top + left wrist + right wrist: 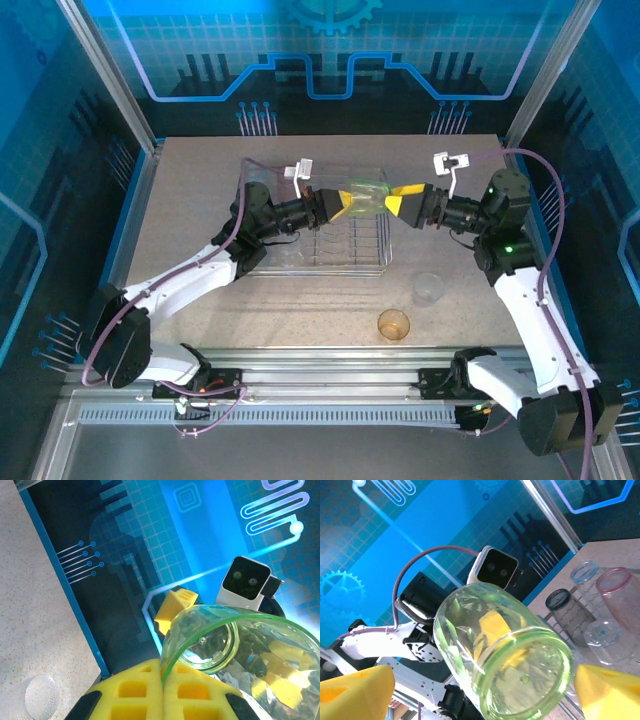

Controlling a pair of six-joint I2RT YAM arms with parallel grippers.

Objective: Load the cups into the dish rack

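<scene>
Left gripper (162, 692): pads pinched together on the rim of the green cup (240, 645), lower centre of the left wrist view.

Right gripper (480, 695): its yellow pads stood wide apart at the bottom corners, the cup's base between them with gaps on both sides.

From above we logged the cup held over the dish rack (340, 250), mid-frame. The orange cup (393, 324) and a clear cup (428, 288) stood on the table (200, 200), lower right.

The right wrist view added a grey cup (560, 600) and a pink cup (620, 590), racked at its right edge.
</scene>
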